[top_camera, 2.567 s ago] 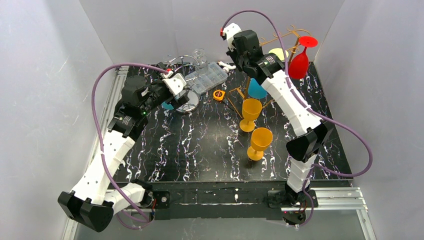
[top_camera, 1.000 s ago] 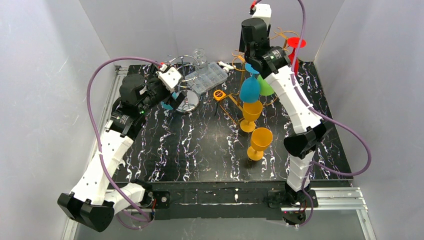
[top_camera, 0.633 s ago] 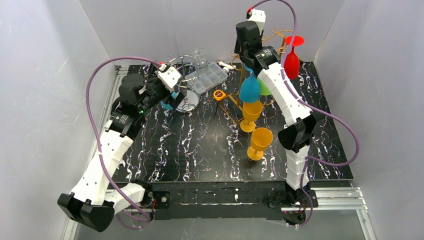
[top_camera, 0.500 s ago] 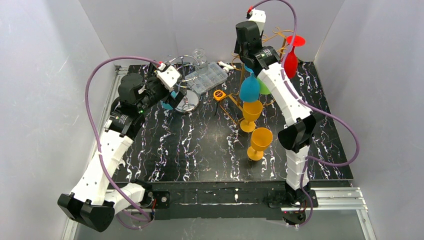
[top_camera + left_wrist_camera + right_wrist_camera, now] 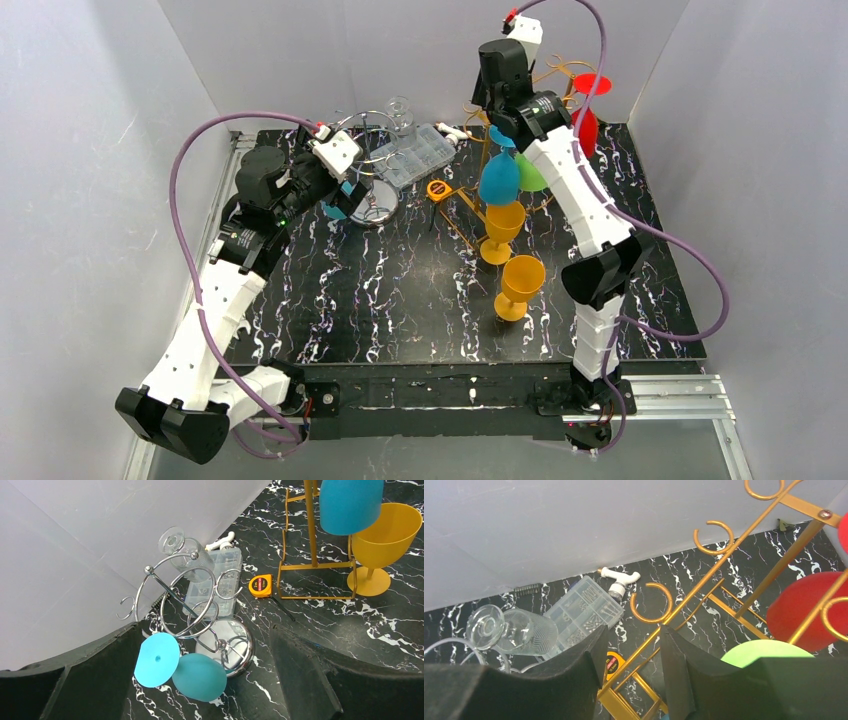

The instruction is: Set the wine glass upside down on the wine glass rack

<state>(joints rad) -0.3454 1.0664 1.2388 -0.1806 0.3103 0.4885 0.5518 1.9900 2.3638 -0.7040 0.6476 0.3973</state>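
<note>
While the left fingers point(image 5: 75, 680) are spread and the right fingers point(image 5: 524, 690) are partly open, 1 blue wine glass point(image 5: 498, 180) hangs bowl-down.

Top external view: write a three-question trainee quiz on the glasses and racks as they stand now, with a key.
1. True or false: the nearer yellow glass stands upright on the table, not on the gold rack.
2. Which glass hangs upside down on the gold rack? A. blue glass B. purple glass C. black glass
3. Fill in: the jaws of the left gripper stand ____.
Key: 1 true; 2 A; 3 open.
</note>
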